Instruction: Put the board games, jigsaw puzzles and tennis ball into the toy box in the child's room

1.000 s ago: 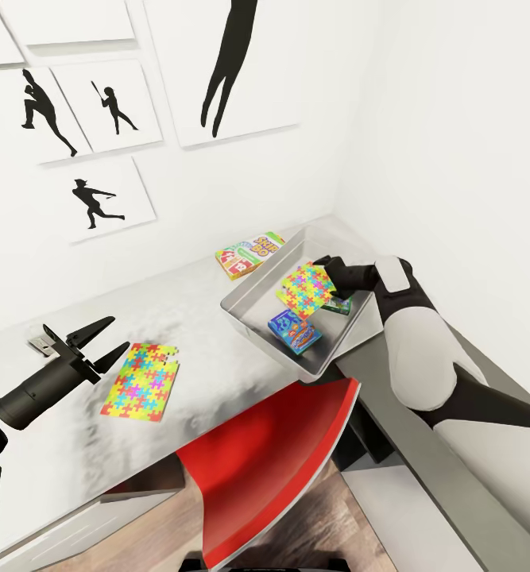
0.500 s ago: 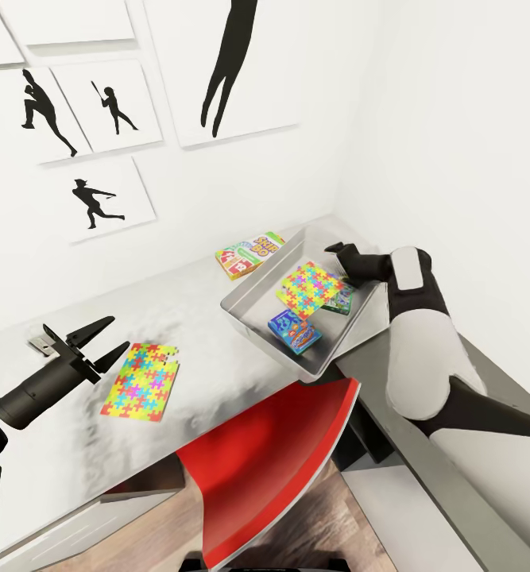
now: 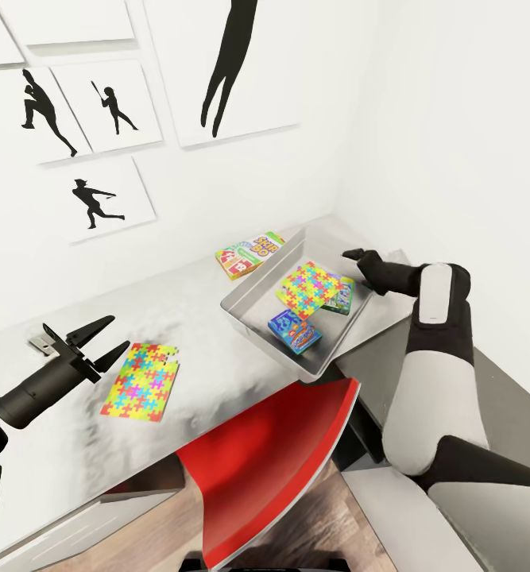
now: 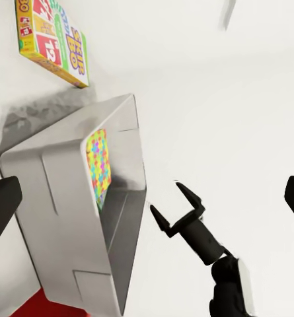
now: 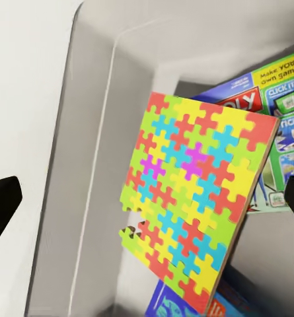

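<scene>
Puzzle one point(image 3: 306, 289) lies in our toy box point(image 3: 253, 311); right gripper point(image 3: 354, 256) spread, empty. Left gripper point(image 3: 106, 339), open, flanks the counter point(image 3: 58, 413) puzzle point(image 3: 141, 380); its thin sheet could slip.

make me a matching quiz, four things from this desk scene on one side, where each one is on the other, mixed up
Things:
1. puzzle with a missing corner
2. blue board game
3. yellow board game
4. right gripper

Places:
A. lying in the toy box under the other puzzle
B. on the table behind the toy box, by the wall
C. open, over the toy box's far corner
D. flat on the table by the left gripper

Pairs: 1-D, 2-A, 3-B, 4-C
</scene>
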